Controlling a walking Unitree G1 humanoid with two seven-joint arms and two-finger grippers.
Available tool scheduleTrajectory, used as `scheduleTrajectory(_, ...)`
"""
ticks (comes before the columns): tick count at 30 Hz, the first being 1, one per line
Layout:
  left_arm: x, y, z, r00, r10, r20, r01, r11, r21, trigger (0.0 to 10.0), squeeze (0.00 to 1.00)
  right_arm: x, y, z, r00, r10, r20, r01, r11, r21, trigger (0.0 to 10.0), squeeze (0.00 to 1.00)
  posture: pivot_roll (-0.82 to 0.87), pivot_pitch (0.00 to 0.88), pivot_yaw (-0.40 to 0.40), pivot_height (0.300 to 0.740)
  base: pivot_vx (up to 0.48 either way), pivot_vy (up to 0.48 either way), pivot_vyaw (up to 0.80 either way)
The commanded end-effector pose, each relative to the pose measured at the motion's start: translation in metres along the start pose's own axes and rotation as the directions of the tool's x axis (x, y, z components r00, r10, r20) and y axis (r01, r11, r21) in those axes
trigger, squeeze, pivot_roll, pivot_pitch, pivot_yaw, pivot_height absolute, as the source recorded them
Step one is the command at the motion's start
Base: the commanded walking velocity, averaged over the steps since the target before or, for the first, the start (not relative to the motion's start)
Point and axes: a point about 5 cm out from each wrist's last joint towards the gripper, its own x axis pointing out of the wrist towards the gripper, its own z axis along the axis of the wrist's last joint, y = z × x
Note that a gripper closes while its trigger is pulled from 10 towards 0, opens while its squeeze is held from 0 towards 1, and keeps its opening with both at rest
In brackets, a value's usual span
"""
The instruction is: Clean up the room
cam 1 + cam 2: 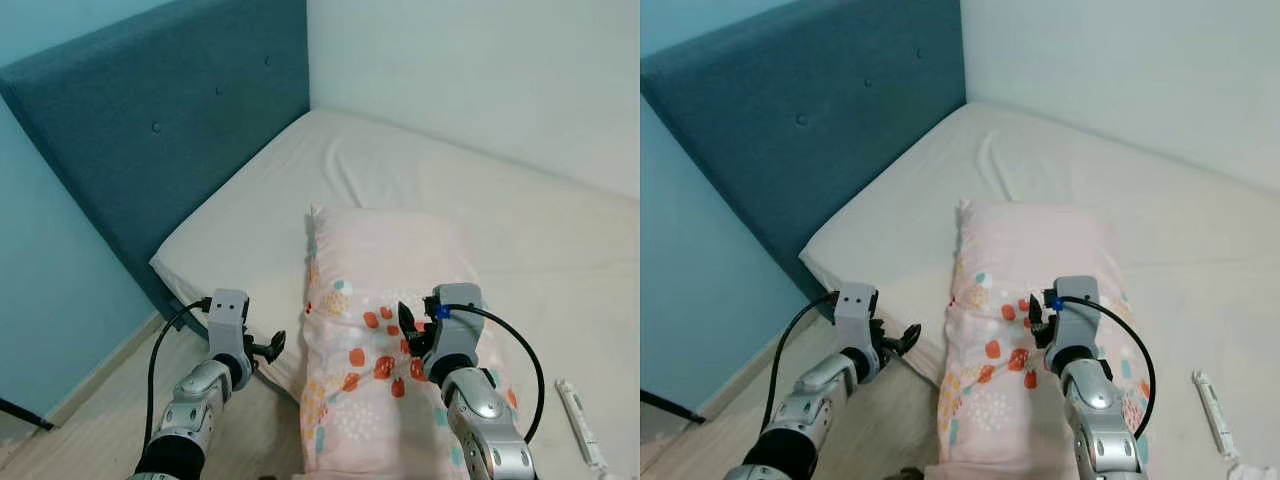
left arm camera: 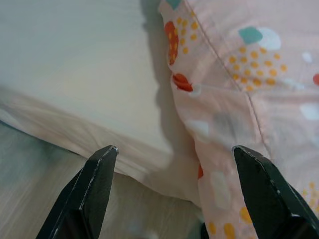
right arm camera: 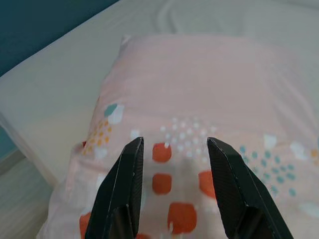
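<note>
Pillow in pale pink fabric printed with orange, teal and white dots [image 1: 385,330] lies on the near part of the cream-sheeted mattress [image 1: 300,190], its near end hanging over the bed's edge. We judge it light, soft and floppy, best pinched at a side seam. Our right gripper [image 1: 412,330] hovers over the print, fingers parted; our left gripper [image 1: 270,348] sits spread beside its left edge. A teal padded headboard [image 1: 170,120] stands left, a white wall [image 1: 480,70] far, and pale wood floor [image 1: 110,390] lies below.

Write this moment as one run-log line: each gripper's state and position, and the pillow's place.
left gripper: open, beside pillow's edge | right gripper: open, over pillow | pillow: lying on bed, overhanging the edge | held: nothing
</note>
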Motion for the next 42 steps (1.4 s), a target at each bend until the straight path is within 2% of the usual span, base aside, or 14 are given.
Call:
scheduleTrajectory(1,-0.004,0.001,-0.009,0.999,0.006,-0.034,-0.006,1.0,0.008,10.0,0.0,-0.004,0.001,-0.009,1.0,-0.001,-0.024,0.002,1.0,0.019,10.0,0.0,-0.02,0.142,0.085,0.637,0.0,0.0,0.0)
scheduleTrajectory(15,-0.003,-0.007,-0.007,0.999,-0.032,-0.038,0.033,0.999,0.028,10.0,0.0,-0.006,0.002,-0.014,0.999,-0.006,-0.042,0.008,0.999,0.045,10.0,0.0,-0.02,0.144,0.089,0.637,0.0,0.0,0.0)
scheduleTrajectory(34,-0.002,-0.009,-0.005,0.997,-0.061,-0.047,0.063,0.997,0.041,10.0,0.0,-0.01,0.002,-0.016,0.999,-0.019,-0.045,0.023,0.995,0.099,10.0,0.0,-0.02,0.148,0.095,0.627,0.0,0.0,0.0)
scheduleTrajectory(41,0.001,-0.004,0.005,0.999,-0.048,-0.011,0.048,0.999,0.001,10.0,0.0,-0.009,-0.001,-0.01,0.999,-0.024,-0.024,0.026,0.995,0.099,10.0,0.0,-0.02,0.15,0.096,0.608,0.0,0.0,0.0)
scheduleTrajectory(42,0.003,-0.002,0.01,0.999,-0.043,0.008,0.043,0.998,-0.036,10.0,0.0,-0.009,-0.002,-0.006,1.0,-0.023,-0.007,0.023,0.995,0.096,10.0,0.0,-0.03,0.153,0.096,0.603,0.0,0.0,0.0)
